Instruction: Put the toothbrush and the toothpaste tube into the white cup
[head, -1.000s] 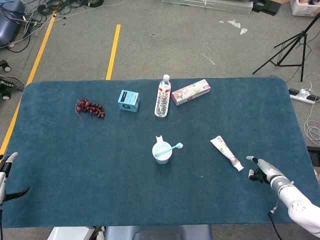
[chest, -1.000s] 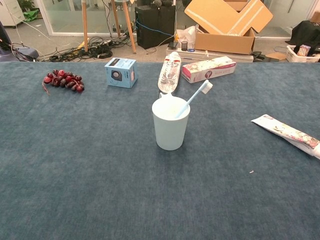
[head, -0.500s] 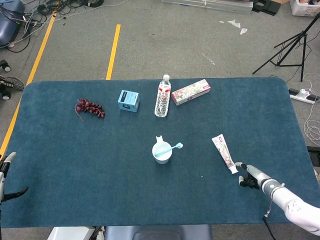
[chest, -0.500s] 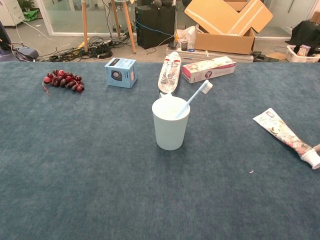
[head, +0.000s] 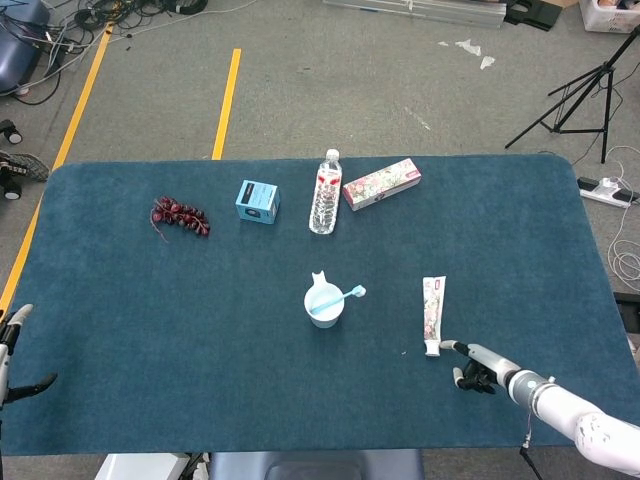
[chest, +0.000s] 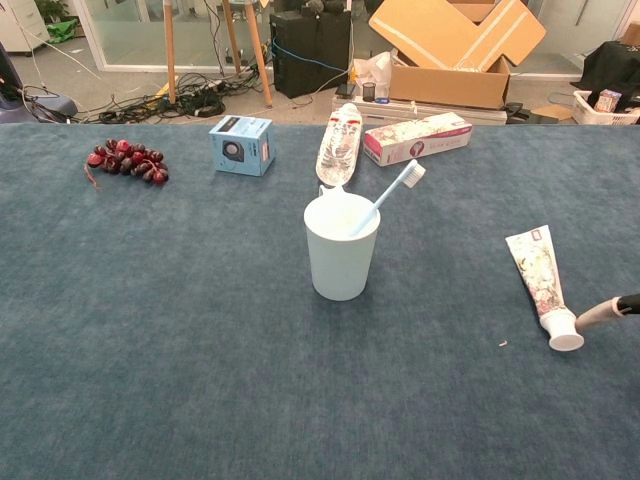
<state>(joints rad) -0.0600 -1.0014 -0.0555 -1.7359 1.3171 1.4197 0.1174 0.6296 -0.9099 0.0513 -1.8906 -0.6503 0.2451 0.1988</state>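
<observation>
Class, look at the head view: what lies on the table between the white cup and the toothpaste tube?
Nothing: only bare blue cloth separates the white cup from the toothpaste tube.

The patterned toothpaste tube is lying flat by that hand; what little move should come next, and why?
Probably nudge the cap end of the white patterned toothpaste tube a little further left with the right hand: one fingertip only touches its cap end, the tube lies flat, and the blue toothbrush already stands in the white cup.

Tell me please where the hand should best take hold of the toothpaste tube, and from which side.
Probably across the middle of the toothpaste tube, coming down from above. It lies flat on the table, so only its two long edges can be pinched. The cap end points toward the right hand, whose fingertip is at the cap.
</observation>
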